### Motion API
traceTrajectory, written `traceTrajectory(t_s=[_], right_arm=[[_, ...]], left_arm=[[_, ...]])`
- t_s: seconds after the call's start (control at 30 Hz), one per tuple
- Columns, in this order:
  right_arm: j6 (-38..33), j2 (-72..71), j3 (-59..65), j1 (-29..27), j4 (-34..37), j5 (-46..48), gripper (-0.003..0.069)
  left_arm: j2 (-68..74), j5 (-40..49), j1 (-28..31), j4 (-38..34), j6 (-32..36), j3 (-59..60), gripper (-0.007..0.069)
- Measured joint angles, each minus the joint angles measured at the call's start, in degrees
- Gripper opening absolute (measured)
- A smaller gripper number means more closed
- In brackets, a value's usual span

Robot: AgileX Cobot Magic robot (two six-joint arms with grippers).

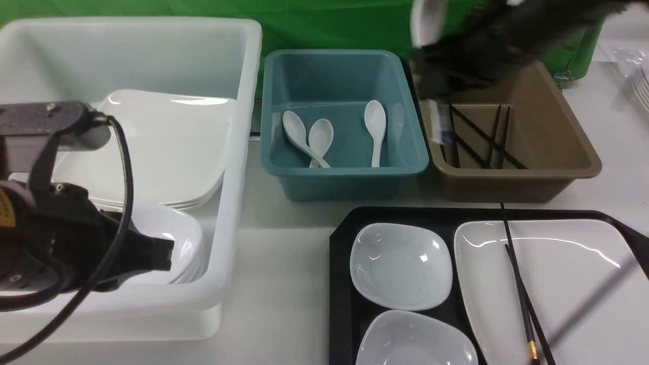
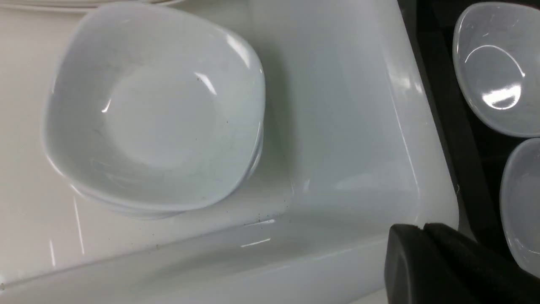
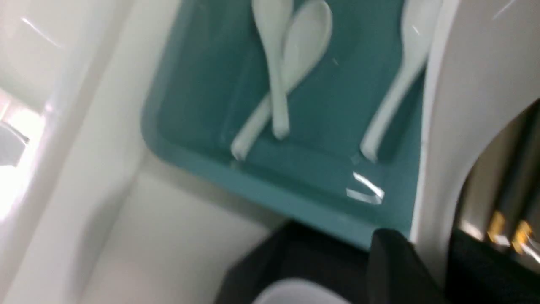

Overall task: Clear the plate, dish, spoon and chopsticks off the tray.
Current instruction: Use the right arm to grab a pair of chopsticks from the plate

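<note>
The black tray (image 1: 344, 284) lies at the front right. On it are two small white dishes (image 1: 400, 266) (image 1: 416, 340) and the large square plate (image 1: 573, 284), with the black chopsticks (image 1: 518, 276) lying across the plate. My right gripper (image 1: 431, 53), blurred, is high between the blue and brown bins and shut on the white spoon (image 1: 428, 23). In the right wrist view the spoon (image 3: 464, 105) runs between the black fingers (image 3: 392, 261). My left gripper (image 1: 165, 253) (image 2: 422, 230) is shut and empty over the white bin's near right corner.
A white bin (image 1: 238, 152) at the left holds stacked plates (image 1: 167, 147) and stacked dishes (image 2: 156, 114). The blue bin (image 1: 345, 170) holds three spoons (image 1: 374, 129). The brown bin (image 1: 568, 152) holds black chopsticks (image 1: 487, 139). More plates stand at the far right edge (image 1: 643, 86).
</note>
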Motion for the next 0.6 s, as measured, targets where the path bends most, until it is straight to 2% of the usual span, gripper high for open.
traceTrajectory(t_s=[0.03, 0.23, 0.3, 0.4, 0.47, 0.53, 0.6], right_arm=[[0.57, 5.74, -7.08, 1.10, 0.04, -0.12, 0.0147], [6.51, 21.33, -22.73, 2.08, -0.02, -0.03, 0.0168], [7.85, 23.66, -24.63, 2.08, -0.07, 0.19, 0.0212], [9.32, 25.75, -26.06, 2.10, -0.32, 2.61, 0.0400], [9.46, 25.60, -26.77, 2.10, -1.02, 5.58, 0.0487], [9.54, 24.59, -27.77, 2.10, -3.04, 10.51, 0.0528], [9.50, 22.81, -29.26, 2.10, -7.11, 18.00, 0.0494]], left_arm=[[0.00, -0.06, 0.00, 0.05, 0.00, 0.00, 0.0008], [0.00, 0.98, 0.00, -0.01, -0.05, 0.00, 0.0008], [0.00, 1.10, 0.00, -0.01, -0.05, 0.00, 0.0008], [0.00, 1.24, 0.00, -0.01, -0.05, 0.00, 0.0008], [0.00, 1.24, 0.00, -0.01, -0.05, 0.00, 0.0008], [0.00, 1.24, 0.00, -0.01, -0.05, 0.00, 0.0008], [0.00, 1.24, 0.00, -0.01, -0.05, 0.00, 0.0008]])
